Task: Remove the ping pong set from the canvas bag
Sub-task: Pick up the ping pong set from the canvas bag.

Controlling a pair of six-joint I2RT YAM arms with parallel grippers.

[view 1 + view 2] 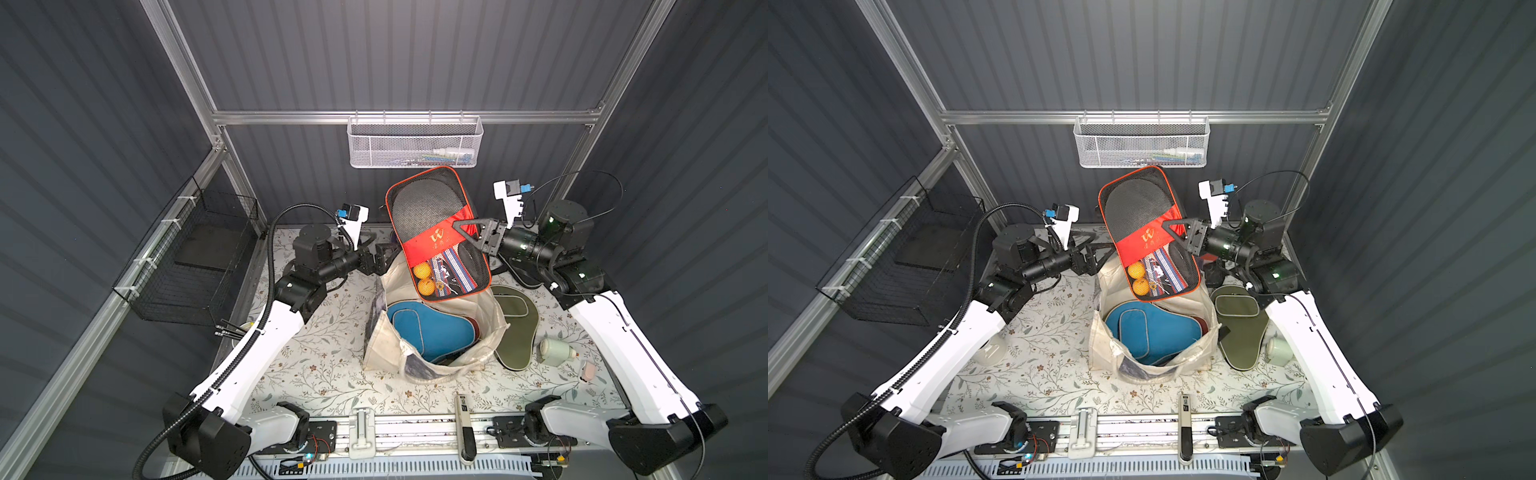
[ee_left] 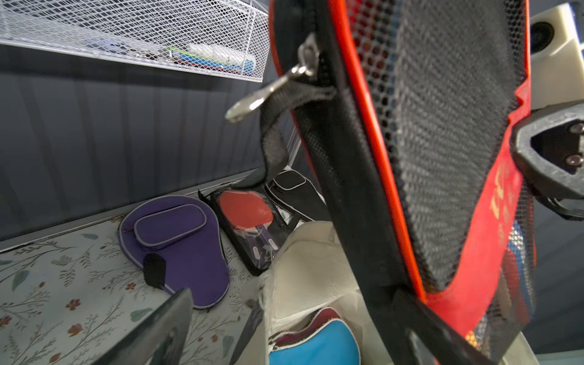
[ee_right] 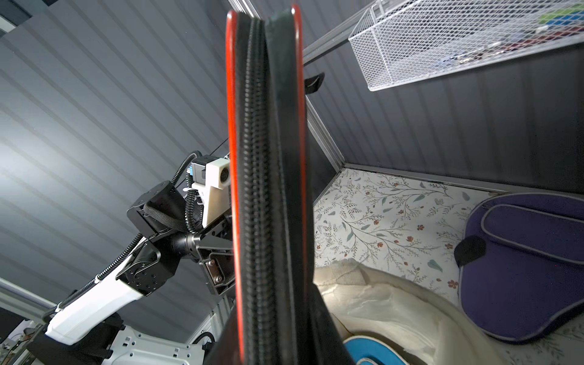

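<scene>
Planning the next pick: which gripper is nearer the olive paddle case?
Right. The right gripper, shut on the red mesh pack, is raised just beyond the olive case; the left gripper is open on the canvas bag's opposite side.

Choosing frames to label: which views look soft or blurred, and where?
Left wrist view: the metal zip pull and the left gripper's fingers are blurred; the purple paddle case is sharp. Right wrist view: the red-trimmed black mesh pack is soft close up. Both top views: evenly sharp.

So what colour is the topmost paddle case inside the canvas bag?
Blue with grey piping; the paddle case shows best in a top view.
</scene>
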